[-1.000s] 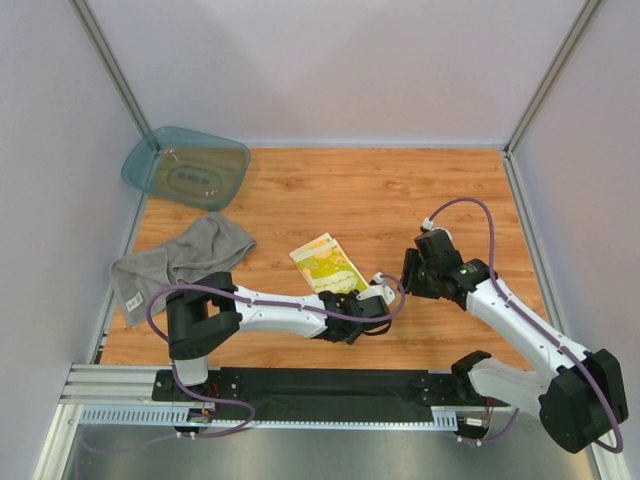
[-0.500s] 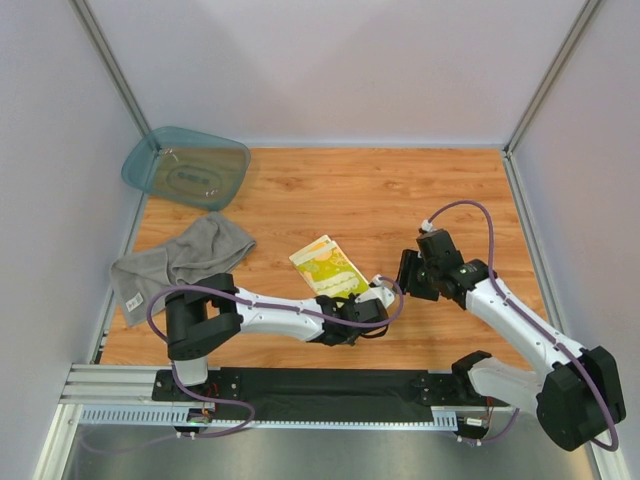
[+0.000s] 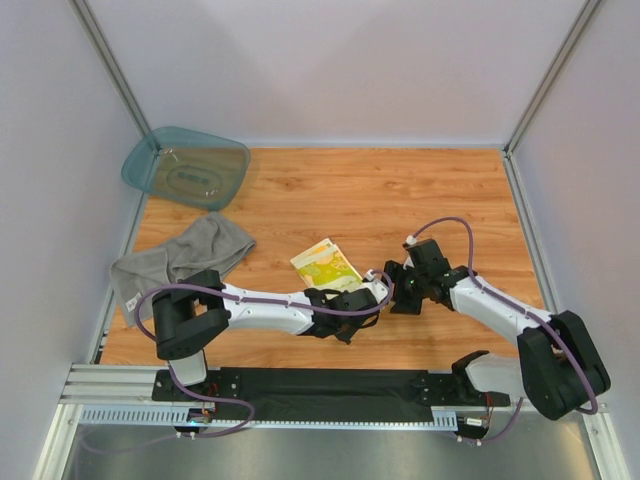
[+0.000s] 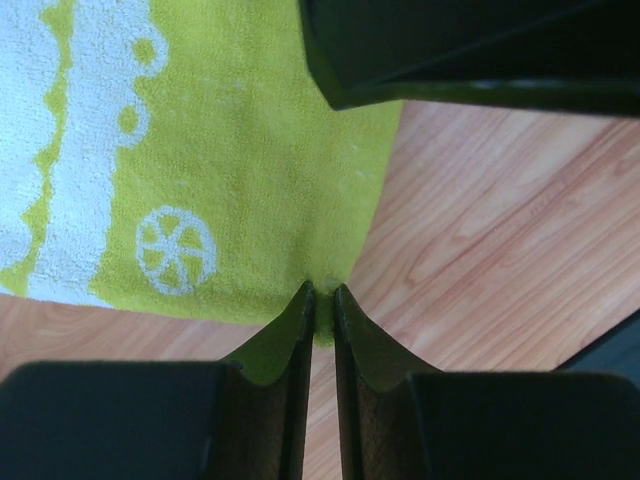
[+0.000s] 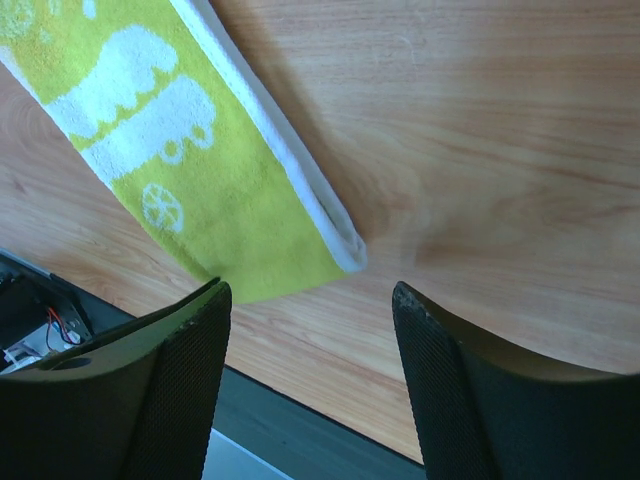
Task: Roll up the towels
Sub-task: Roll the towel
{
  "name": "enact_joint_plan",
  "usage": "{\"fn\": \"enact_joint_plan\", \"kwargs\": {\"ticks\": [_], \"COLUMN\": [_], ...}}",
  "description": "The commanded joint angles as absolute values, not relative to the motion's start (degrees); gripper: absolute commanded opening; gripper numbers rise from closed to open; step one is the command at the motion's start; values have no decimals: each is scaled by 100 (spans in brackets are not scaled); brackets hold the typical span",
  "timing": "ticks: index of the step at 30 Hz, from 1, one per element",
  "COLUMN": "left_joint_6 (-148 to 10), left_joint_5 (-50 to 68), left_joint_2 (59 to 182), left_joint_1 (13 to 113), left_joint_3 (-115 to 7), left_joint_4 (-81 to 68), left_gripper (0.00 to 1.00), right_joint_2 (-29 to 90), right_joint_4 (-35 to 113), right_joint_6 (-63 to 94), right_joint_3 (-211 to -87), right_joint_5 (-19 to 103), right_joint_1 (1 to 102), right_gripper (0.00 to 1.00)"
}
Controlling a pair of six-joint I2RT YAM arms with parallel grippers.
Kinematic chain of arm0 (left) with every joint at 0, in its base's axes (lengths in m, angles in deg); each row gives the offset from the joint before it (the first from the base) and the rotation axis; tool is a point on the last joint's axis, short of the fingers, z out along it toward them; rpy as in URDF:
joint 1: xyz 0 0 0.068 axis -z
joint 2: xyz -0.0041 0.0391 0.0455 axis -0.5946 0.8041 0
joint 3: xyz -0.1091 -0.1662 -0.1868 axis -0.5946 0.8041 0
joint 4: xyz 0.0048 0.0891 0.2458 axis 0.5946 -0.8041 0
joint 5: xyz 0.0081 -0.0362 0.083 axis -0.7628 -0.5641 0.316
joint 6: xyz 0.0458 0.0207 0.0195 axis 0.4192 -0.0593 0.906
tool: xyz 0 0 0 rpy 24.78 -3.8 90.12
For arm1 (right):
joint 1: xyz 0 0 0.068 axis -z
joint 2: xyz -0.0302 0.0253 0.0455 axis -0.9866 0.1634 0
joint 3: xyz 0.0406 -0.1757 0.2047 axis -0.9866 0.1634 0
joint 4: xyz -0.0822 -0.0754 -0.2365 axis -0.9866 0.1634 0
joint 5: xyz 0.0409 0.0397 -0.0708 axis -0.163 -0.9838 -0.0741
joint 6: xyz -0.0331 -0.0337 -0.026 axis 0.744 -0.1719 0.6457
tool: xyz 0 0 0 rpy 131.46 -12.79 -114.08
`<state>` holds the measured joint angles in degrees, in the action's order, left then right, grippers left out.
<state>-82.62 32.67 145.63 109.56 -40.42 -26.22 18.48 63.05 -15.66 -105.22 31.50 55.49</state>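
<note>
Left gripper (image 4: 322, 293) is pinched almost shut on the near corner of the yellow-and-white cloth (image 4: 230, 150), which lies flat mid wooden table (image 3: 400, 190). Right gripper (image 5: 310, 288) is wide open over another corner of the cloth, holding nothing. In the top view the wrist hides the pinch. Grey towel (image 3: 185, 255) is crumpled far left.

You'll find the small cloth (image 3: 322, 262) near the middle of the surface (image 3: 400, 190), toward its near edge. The large towel (image 3: 185, 255) lies well to its left, by the left edge. The tub (image 3: 187, 168) sits behind that towel in the far left corner. The left fingers (image 4: 295, 340) have the cloth's near corner between them. The right fingers (image 5: 180, 380) stand just right of the cloth, not touching it.
</note>
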Motion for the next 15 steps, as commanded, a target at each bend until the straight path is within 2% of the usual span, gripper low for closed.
{"fn": "enact_joint_plan", "kwargs": {"ticks": [1,7,15], "left_joint_6": [-8269,-8419,-8612], "left_joint_5": [2906,2703,2387], "left_joint_2": [14304,13988,13610], "left_joint_1": [10934,10750,10460], "left_joint_3": [-3947,-3719,-3499], "left_joint_4": [-2567,-2417,-2198], "left_gripper": [19,18,17], "right_joint_2": [2175,2712,2783], "right_joint_4": [5623,5464,5534], "right_joint_6": [-1748,-1730,-1695], "right_joint_3": [-10572,-10625,-10625], "right_joint_5": [2864,2882,2970], "right_joint_1": [5511,5519,5511], "right_gripper": [67,64,62]}}
